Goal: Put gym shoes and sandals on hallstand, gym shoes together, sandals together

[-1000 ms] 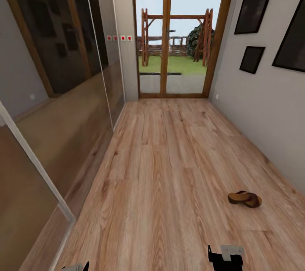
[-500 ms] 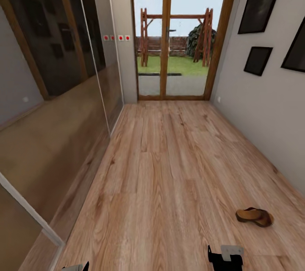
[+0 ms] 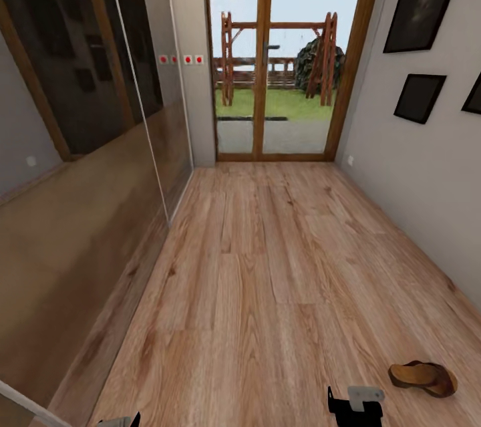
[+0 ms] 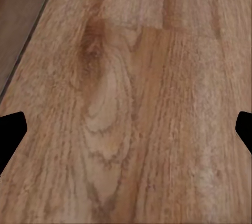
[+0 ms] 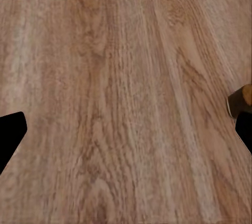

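Sandal (image 3: 423,377) on corridor floor (image 3: 267,280) near right hand (image 5: 126,129), both hands spread.

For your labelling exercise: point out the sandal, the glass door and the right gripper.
sandal (image 3: 422,377), head view, on its strap.
glass door (image 3: 294,46), head view, on the right pane.
right gripper (image 3: 355,407), head view, between its fingers.

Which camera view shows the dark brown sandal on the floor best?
The head view: the flat dark brown leather sandal with tan insole lies whole on the light wood-plank floor, near the right gripper. The right wrist view catches just a brown sliver at its edge. The left wrist view shows bare planks.
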Robot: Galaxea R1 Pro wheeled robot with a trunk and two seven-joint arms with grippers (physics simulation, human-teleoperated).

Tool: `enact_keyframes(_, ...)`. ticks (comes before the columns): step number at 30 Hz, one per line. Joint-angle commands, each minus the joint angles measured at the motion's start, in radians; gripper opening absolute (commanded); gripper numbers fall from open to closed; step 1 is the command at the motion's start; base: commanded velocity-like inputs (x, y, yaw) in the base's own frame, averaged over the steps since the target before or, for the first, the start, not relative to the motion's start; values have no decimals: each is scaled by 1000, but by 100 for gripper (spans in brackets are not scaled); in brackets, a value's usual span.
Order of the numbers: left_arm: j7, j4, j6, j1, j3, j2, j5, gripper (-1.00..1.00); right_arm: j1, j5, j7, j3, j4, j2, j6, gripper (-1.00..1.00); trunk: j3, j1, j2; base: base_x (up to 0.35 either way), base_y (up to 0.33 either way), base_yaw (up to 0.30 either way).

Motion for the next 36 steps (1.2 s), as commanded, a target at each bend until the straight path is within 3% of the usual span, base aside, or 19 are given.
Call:
enact_keyframes(1, -10, 1, 0, -1, 1, 0, 10, 100, -1, 8, -7, 0, 1, 0, -1, 100, -1, 0, 0, 338, 0, 0)
enact_keyframes(20, -10, 1, 0, -1, 1, 0, 10, 100, -1, 8, -5, 0, 1, 0, -1, 100, -1, 0, 0, 338, 0, -13)
enact_keyframes(36, -10, 1, 0, 0, 1, 0, 10, 100, -1, 8, -4, 0, 1, 0, -1, 100, -1, 0, 0, 339, 0, -214)
